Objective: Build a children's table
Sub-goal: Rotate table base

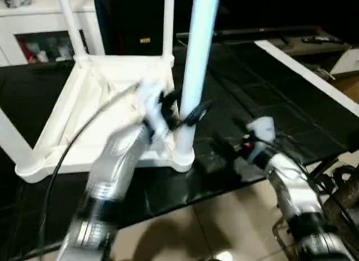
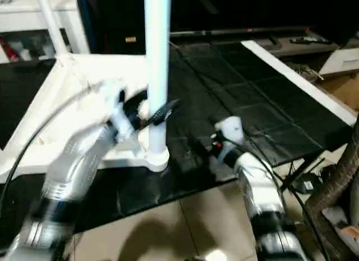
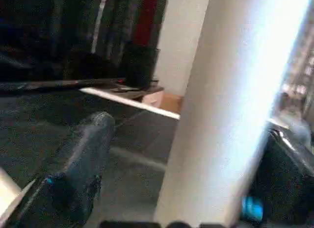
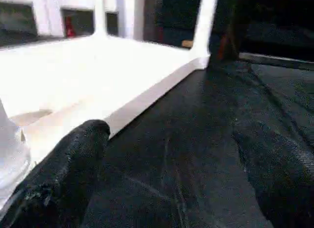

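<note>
The children's table (image 1: 84,112) lies upside down on a black mat, ribbed underside up, with its white legs pointing upward. The nearest corner leg (image 1: 196,59) stands between the two black fingers of my left gripper (image 1: 187,108), which is open around it. In the left wrist view the leg (image 3: 230,110) sits between the fingers (image 3: 81,164), with a gap on one side. My right gripper (image 1: 221,146) is open and holds nothing. It hovers low over the mat just right of that leg's base, and in the right wrist view the table frame (image 4: 147,90) runs ahead of it.
A white glass-door cabinet (image 1: 39,33) stands behind the table. The black mat (image 1: 263,98) has a white strip (image 1: 305,73) along its right side. Tiled floor (image 1: 185,227) lies in front, with cables and clutter at the right edge (image 1: 342,188).
</note>
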Robot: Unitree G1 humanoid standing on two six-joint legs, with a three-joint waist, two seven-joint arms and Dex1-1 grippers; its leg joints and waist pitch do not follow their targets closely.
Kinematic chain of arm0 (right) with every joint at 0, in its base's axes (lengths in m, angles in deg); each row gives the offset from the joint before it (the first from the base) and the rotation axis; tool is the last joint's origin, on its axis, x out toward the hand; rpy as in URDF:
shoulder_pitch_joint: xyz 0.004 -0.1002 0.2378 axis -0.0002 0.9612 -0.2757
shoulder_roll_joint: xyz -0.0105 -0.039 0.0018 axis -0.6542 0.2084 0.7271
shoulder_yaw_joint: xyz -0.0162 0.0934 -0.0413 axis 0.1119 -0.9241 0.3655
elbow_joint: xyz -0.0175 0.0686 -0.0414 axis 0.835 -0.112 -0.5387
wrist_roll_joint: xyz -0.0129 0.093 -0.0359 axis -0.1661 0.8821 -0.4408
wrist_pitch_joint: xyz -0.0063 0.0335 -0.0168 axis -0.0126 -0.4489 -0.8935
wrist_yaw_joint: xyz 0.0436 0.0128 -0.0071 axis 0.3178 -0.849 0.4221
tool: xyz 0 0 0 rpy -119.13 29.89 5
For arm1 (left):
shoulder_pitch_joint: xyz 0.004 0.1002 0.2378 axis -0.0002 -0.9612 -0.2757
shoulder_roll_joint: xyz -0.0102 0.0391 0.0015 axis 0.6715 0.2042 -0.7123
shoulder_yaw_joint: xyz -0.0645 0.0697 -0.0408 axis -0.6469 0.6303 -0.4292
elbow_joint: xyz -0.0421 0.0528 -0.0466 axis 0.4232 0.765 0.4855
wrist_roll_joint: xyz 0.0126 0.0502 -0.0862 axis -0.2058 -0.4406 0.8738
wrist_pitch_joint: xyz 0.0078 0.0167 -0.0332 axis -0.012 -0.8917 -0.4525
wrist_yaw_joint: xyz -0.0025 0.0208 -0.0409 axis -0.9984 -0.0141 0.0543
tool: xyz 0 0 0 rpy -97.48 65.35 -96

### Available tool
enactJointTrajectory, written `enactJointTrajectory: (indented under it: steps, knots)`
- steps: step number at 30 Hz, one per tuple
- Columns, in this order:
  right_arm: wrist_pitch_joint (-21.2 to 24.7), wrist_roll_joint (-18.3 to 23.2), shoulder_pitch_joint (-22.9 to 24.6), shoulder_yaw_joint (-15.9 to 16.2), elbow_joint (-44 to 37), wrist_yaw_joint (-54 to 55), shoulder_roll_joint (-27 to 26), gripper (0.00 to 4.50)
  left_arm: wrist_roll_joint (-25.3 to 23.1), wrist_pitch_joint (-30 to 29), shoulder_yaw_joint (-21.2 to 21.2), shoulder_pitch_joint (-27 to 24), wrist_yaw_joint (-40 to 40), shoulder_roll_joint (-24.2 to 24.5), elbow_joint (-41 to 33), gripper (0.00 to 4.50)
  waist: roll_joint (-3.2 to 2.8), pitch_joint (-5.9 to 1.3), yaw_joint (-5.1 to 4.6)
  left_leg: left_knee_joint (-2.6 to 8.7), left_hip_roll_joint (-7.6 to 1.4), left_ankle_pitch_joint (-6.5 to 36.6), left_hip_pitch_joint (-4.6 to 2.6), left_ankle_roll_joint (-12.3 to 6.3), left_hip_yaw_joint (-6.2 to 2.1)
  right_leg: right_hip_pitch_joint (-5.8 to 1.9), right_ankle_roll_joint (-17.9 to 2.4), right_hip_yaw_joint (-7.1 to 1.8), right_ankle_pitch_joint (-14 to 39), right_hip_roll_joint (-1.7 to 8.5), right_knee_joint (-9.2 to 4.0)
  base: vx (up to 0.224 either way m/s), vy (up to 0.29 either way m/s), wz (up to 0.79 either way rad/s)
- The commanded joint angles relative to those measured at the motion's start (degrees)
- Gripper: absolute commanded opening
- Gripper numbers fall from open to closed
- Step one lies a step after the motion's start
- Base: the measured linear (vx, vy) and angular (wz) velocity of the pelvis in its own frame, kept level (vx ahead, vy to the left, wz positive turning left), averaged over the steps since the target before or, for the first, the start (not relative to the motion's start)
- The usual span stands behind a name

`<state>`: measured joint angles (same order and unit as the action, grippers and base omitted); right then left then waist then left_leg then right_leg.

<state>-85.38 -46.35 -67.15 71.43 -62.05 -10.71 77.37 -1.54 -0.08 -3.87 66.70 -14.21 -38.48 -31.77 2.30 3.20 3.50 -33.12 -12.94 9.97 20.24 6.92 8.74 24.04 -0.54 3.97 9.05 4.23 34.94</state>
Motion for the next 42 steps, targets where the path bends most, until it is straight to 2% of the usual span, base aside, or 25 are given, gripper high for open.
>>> enactJointTrajectory:
  steps: [1,6,7,8,9,11,13,14,15,16,17,20,21,22,23,25,26,27,29,32,33,35,37,38,42]
  knots:
    - [3.7,1.3,2.5,-0.5,-6.9,1.9,-0.1,4.5,1.7,-1.3,-2.0,-2.8,-1.1,1.4,-5.5,4.46,-0.05,-3.55,0.47,3.84,0.24,18.1,0.34,-2.36,0.97,-3.02,-5.7,-1.76,24.8,2.04,-5.36,0.0,0.0,0.0]
    - [8.4,2.6,7.1,0.2,-14.2,3.6,-0.9,4.5,2.7,-3.8,-1.7,-8.6,0.2,4.7,-12.5,4.46,-0.03,-3.12,0.06,4.15,0.44,20.3,0.57,-1.81,0.8,-2.59,-2.7,-1.66,29.3,1.9,-5.85,0.0,0.0,0.0]
    - [9.0,2.5,7.9,0.4,-15.2,3.9,-0.9,4.5,3.8,-4.4,-2.3,-9.4,0.8,5.0,-13.7,4.46,-0.07,-3.0,-0.05,4.0,0.64,21.2,0.32,-1.51,0.89,-2.18,-1.8,-1.59,31.3,1.82,-6.29,0.0,0.0,0.0]
    - [9.8,2.5,9.1,0.6,-16.6,4.2,-0.9,4.5,5.7,-5.5,-3.8,-10.5,1.2,5.6,-15.1,4.46,-0.31,-3.04,0.02,4.02,0.66,21.2,0.34,-1.21,0.8,-2.29,-1.7,-1.58,31.4,1.91,-6.16,0.0,0.0,0.0]
    - [10.8,2.4,9.8,0.6,-17.6,4.7,-0.8,4.5,6.5,-6.1,-4.5,-11.1,1.0,5.9,-15.6,4.46,-0.24,-2.94,-0.03,4.01,0.69,21.6,0.37,-1.07,0.9,-2.11,-1.3,-1.65,31.8,1.78,-6.45,0.0,0.0,0.0]
    - [13.7,2.2,11.5,0.7,-20.4,6.0,-0.5,4.5,7.1,-5.9,-7.5,-13.4,-0.8,6.5,-16.1,4.46,-0.38,-3.01,-0.04,4.09,0.73,21.8,0.39,-0.97,0.78,-2.2,-1.0,-1.57,31.2,1.67,-6.47,0.0,0.0,0.0]
    - [14.3,2.0,12.1,0.7,-21.3,6.5,-0.3,4.5,6.7,-5.4,-8.5,-14.0,-2.1,6.4,-15.9,4.46,-0.39,-2.95,-0.17,4.09,0.8,22.0,0.42,-0.91,0.76,-2.17,-0.5,-1.48,31.1,1.54,-6.49,0.0,0.0,0.0]
    - [15.3,0.5,13.5,0.5,-23.4,9.0,-0.6,4.5,3.1,-4.1,-10.5,-15.5,-6.9,6.3,-15.6,4.46,-0.34,-2.92,-0.18,4.13,0.79,21.7,0.46,-0.75,0.72,-2.17,0.0,-1.43,31.0,1.44,-6.57,0.0,0.0,0.0]
    - [15.3,0.5,13.5,0.5,-23.4,9.0,-0.6,4.5,3.1,-4.1,-10.5,-15.5,-6.9,6.3,-15.6,4.46,-0.34,-2.96,-0.13,4.14,0.75,21.6,0.39,-0.74,0.75,-2.19,0.2,-1.43,30.8,1.5,-6.65,0.0,0.0,0.0]
    - [16.3,-1.0,14.5,0.6,-24.6,10.7,-0.6,4.5,-0.7,-2.6,-10.6,-16.4,-9.6,6.7,-15.3,4.46,-0.39,-3.06,-0.16,4.16,0.78,21.3,0.41,-0.74,0.69,-2.23,0.4,-1.44,30.6,1.56,-6.58,0.0,0.0,0.0]
    - [16.7,-1.5,14.8,1.0,-25.1,10.9,-0.4,4.5,-2.1,-1.9,-10.3,-16.5,-10.4,6.7,-15.3,4.46,-0.37,-3.0,-0.23,4.25,0.73,21.2,0.46,-0.7,0.67,-2.24,0.7,-1.44,30.2,1.43,-6.66,0.0,0.0,0.0]
    - [16.2,-4.7,15.7,1.2,-26.9,14.9,-1.5,4.5,-7.8,-2.2,-9.3,-15.5,-16.8,6.0,-14.5,4.46,-0.46,-3.17,-0.1,4.31,0.57,20.0,0.44,-0.69,0.66,-2.34,-0.3,-1.73,25.9,1.46,-6.16,0.0,0.0,0.0]
    - [15.9,-4.8,15.6,1.1,-26.9,15.2,-1.7,4.5,-8.2,-1.9,-9.2,-15.5,-17.2,6.0,-14.3,4.46,0.55,-3.23,0.17,4.3,0.6,19.0,0.65,-1.0,0.64,-2.55,-0.2,-1.74,26.1,1.64,-5.84,0.0,0.0,0.0]
    - [14.7,-5.3,15.3,0.7,-27.1,16.6,-2.4,4.5,-10.4,-0.5,-8.6,-15.1,-18.7,6.0,-13.6,4.46,0.31,-3.12,0.15,4.42,0.58,19.1,0.72,-0.98,0.64,-2.43,-0.1,-1.81,26.6,1.68,-6.02,0.0,0.0,0.0]
    - [14.3,-5.1,14.9,0.5,-27.6,17.4,-2.8,4.5,-11.7,0.9,-8.0,-14.8,-19.7,5.6,-13.1,4.46,0.36,-3.19,0.01,4.27,0.59,19.2,0.61,-0.98,0.7,-2.29,0.3,-1.83,27.0,1.77,-6.23,0.0,0.0,0.0]
    - [14.6,-4.6,14.8,0.6,-27.9,17.3,-2.8,4.5,-11.5,1.2,-7.8,-14.8,-19.7,5.2,-13.2,4.46,0.33,-3.27,0.04,4.27,0.55,19.0,0.56,-0.77,0.68,-2.33,0.4,-1.89,26.4,1.83,-6.09,0.0,0.0,0.0]
    - [15.3,-1.4,14.9,0.4,-29.3,15.6,-3.3,4.5,-6.8,3.4,-8.3,-15.1,-16.8,2.8,-14.6,4.46,0.36,-3.3,0.04,4.25,0.56,18.8,0.67,-0.81,0.7,-2.44,0.1,-1.97,25.6,1.89,-6.04,0.0,0.0,0.0]
    - [15.3,-1.3,14.9,0.3,-29.3,15.6,-3.4,4.5,-6.6,3.5,-8.4,-15.1,-16.7,2.7,-14.7,4.46,0.43,-3.35,0.15,4.22,0.59,18.7,0.71,-0.96,0.72,-2.5,-0.1,-1.99,25.5,2.02,-6.08,0.0,0.0,0.0]
    - [14.0,2.3,15.3,-0.2,-30.9,12.9,-4.3,4.5,2.2,4.1,-9.7,-15.3,-11.3,0.1,-16.7,4.46,0.66,-3.52,0.42,4.11,0.43,18.0,0.89,-1.15,0.78,-2.54,-1.3,-2.14,23.9,2.32,-5.69,0.0,0.0,0.0]
    - [14.8,2.5,15.4,0.6,-31.4,11.5,-3.9,4.5,9.6,1.4,-10.4,-15.8,-6.4,0.1,-18.9,4.46,0.78,-3.42,0.41,4.17,0.37,17.6,0.99,-1.09,0.88,-2.55,-2.2,-2.16,21.9,1.97,-5.41,0.0,0.0,0.0]
    - [14.7,2.1,15.3,1.1,-31.1,11.0,-3.5,4.5,11.6,0.9,-10.5,-16.1,-4.4,0.9,-19.1,4.46,0.57,-3.36,0.37,4.21,0.4,17.7,0.98,-0.98,0.88,-2.58,-2.3,-2.13,21.7,1.87,-5.41,0.0,0.0,0.0]
    - [14.4,1.9,15.4,1.4,-31.0,10.4,-3.0,4.5,13.0,-0.3,-10.4,-16.5,-2.2,2.2,-19.0,4.46,0.57,-3.27,0.29,4.21,0.55,18.1,0.93,-0.9,0.91,-2.59,-1.8,-2.09,22.9,1.82,-5.52,0.0,0.0,0.0]
    - [14.1,3.1,15.6,1.6,-31.3,9.3,-2.9,4.5,13.9,-0.6,-10.7,-16.9,-0.2,3.7,-19.0,4.46,0.18,-3.25,0.19,4.2,0.56,18.9,0.77,-0.84,0.85,-2.55,-1.3,-2.07,24.0,1.85,-5.66,0.0,0.0,0.0]
    - [14.0,3.3,15.8,1.6,-31.5,9.2,-2.7,4.5,14.0,-0.5,-10.6,-17.2,0.8,4.5,-19.2,4.46,0.29,-3.22,0.11,4.28,0.51,19.0,0.76,-0.69,0.84,-2.57,-1.1,-2.05,24.3,1.8,-5.78,0.0,0.0,0.0]
    - [14.1,4.8,16.3,1.4,-31.8,7.8,-2.6,4.5,15.6,-1.5,-10.0,-19.0,4.2,6.8,-20.8,4.46,0.2,-3.27,0.14,4.34,0.43,19.6,0.56,-0.45,0.77,-2.64,-1.6,-2.1,23.7,1.76,-5.58,0.0,0.0,0.0]
